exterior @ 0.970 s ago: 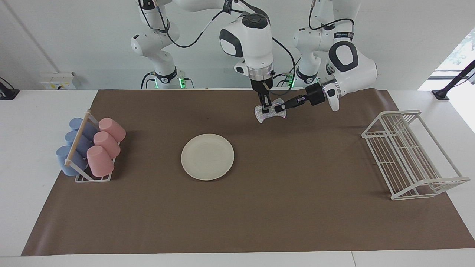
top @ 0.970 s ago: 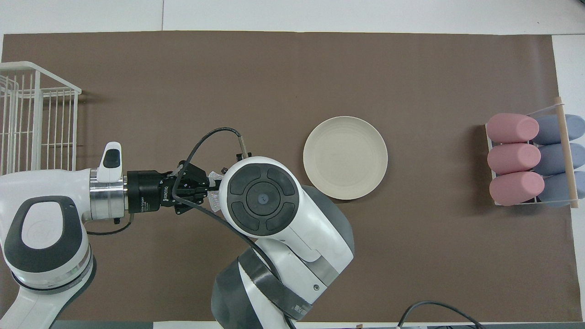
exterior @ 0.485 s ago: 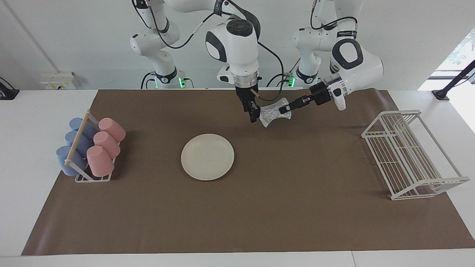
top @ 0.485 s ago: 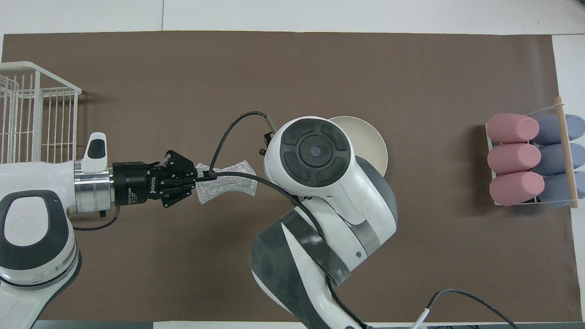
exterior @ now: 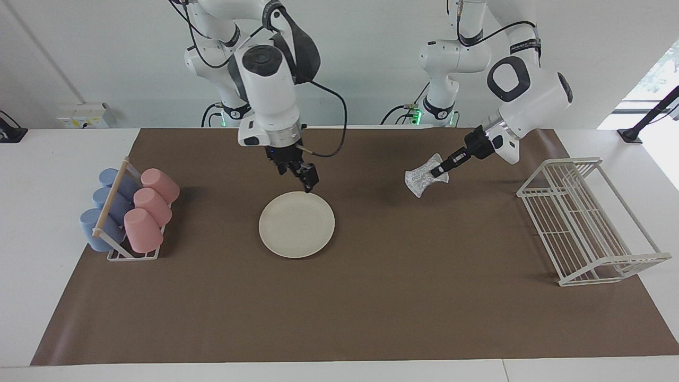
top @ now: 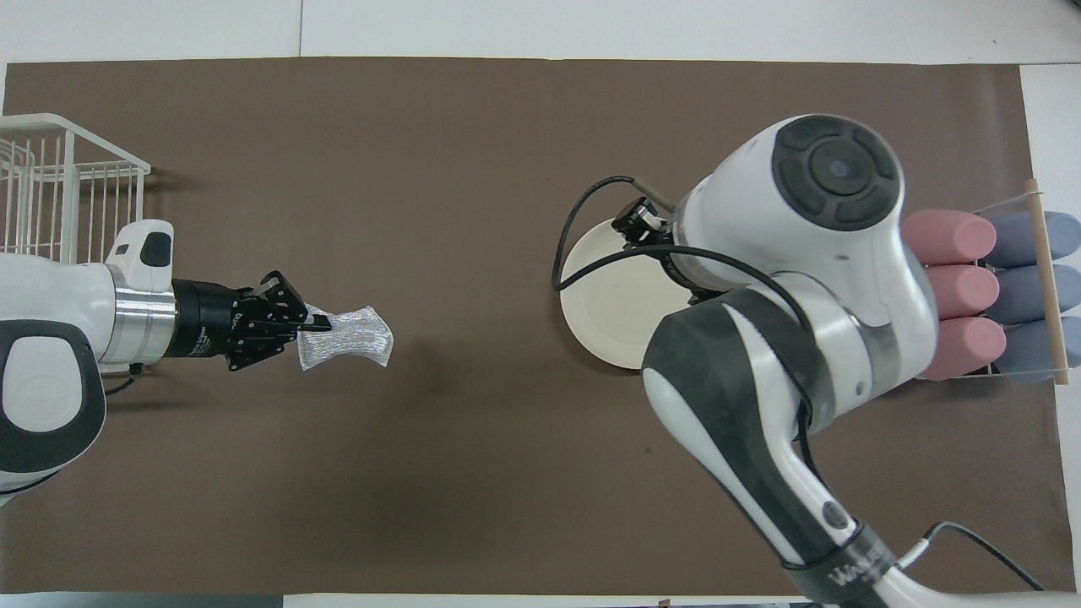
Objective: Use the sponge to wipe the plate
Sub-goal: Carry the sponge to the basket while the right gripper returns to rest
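The left gripper (exterior: pixel 439 171) had its fingers clamped on one end of the sponge (exterior: pixel 421 180), which looked light, soft and crinkly. The right gripper (exterior: pixel 308 183) hung over the stiff plate (exterior: pixel 296 224); its fingers were wide apart.

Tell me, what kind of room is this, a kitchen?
More likely a robot test lab set up as a mock kitchen: two arms stand at a paper-covered table holding only a plate, racked cups and a wire rack.
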Available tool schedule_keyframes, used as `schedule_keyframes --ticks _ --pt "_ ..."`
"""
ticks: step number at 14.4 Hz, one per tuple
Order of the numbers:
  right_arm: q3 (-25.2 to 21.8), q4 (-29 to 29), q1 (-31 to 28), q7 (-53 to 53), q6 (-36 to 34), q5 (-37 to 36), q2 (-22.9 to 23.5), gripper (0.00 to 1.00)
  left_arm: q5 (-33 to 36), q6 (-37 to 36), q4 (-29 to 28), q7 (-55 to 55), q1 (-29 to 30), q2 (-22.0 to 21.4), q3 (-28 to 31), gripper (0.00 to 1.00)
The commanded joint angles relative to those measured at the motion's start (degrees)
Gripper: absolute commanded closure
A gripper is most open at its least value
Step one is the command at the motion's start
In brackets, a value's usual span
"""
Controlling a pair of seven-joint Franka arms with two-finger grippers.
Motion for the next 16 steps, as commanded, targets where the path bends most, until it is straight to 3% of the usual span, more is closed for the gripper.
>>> schedule_keyframes --ticks 1,5,7,9,12,14,16 --pt "0.8 -1.8 -5.3 -15.4 -2.2 -0.7 -2.9 0.0 16.5 -9.1 10.3 -6.4 1.2 4.8 -0.3 1.0" --pt "0.7 -1.6 -14.0 -36.5 -6.0 -0.7 -5.3 0.0 37.1 -25.5 28.3 -8.0 0.9 12.0 -0.5 1.0" --pt "0.7 -1.3 -17.9 -46.7 -8.9 -0.7 -6.1 0.0 45.7 -28.7 31.3 -8.0 0.1 12.8 -0.5 1.0" --pt "0.6 1.8 -21.3 -57.2 -15.2 -2.0 -6.3 0.0 59.2 -28.9 32.3 -8.0 -3.0 12.9 -0.8 1.0" --pt "0.7 3.8 -22.5 -63.0 -17.4 -7.0 -6.7 0.0 76.2 -28.2 32.5 -7.9 -4.9 15.2 -1.0 1.0" --pt "-0.9 4.1 -20.8 -63.0 -18.3 -7.2 -6.8 0.0 83.0 -26.3 31.6 -8.0 -5.0 15.8 -1.1 1.0" --pt "-2.3 4.6 -18.2 -63.0 -17.5 -7.1 -6.8 0.0 90.0 -22.5 25.8 -8.1 -4.5 15.6 -1.1 1.0"
